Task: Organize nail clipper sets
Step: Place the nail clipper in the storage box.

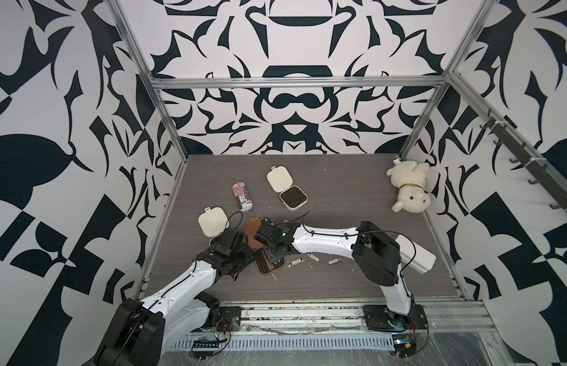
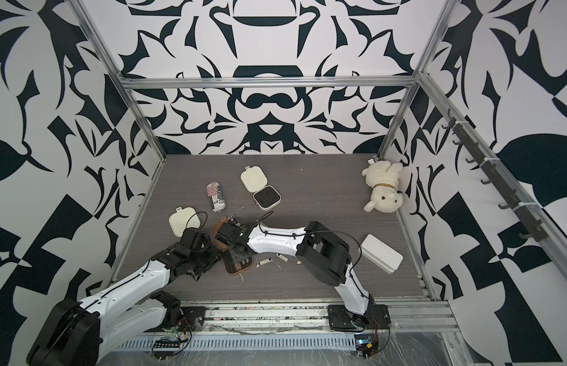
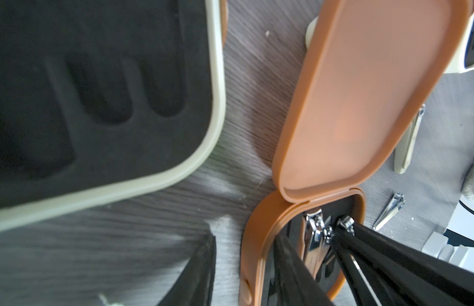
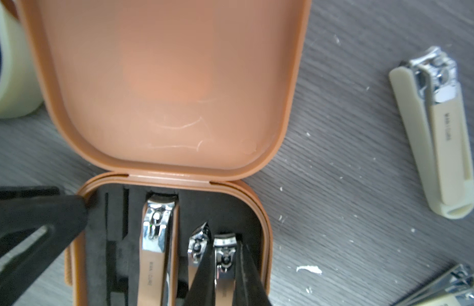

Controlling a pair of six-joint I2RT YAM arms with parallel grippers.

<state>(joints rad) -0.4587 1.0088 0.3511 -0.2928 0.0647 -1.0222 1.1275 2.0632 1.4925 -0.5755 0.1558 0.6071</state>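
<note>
Well, in both top views we find the brown case (image 1: 269,269) open on the worktop (image 1: 339,196), left of the middle and towards the front edge. The left arm (image 1: 187,279) and right arm (image 1: 323,240) meet over it. The left cream case (image 1: 212,223) lies open by the left edge, its base under the left arm. The far cream case (image 1: 287,190) lies open nearer the back edge, with a crushed striped can (image 1: 243,196) between the two. Loose clippers (image 1: 296,261) lie just right of the brown case. A plush dog (image 1: 409,187) sits in the back right corner and a white box (image 2: 382,253) by the right edge.

From the left wrist we see the left pincer (image 3: 245,235) set part open astride the brown case's side wall, one finger inside and one outside. The lid stands up, and the left cream case's black insert (image 3: 111,31) shows empty slots.

From the right wrist, the right pincer (image 4: 224,251) is closed narrow on a small clipper (image 4: 225,261) lying in the brown case's insert. Beside it a large clipper (image 4: 156,238) is seated in its slot. A cream clipper (image 4: 437,132) lies apart on the worktop.
</note>
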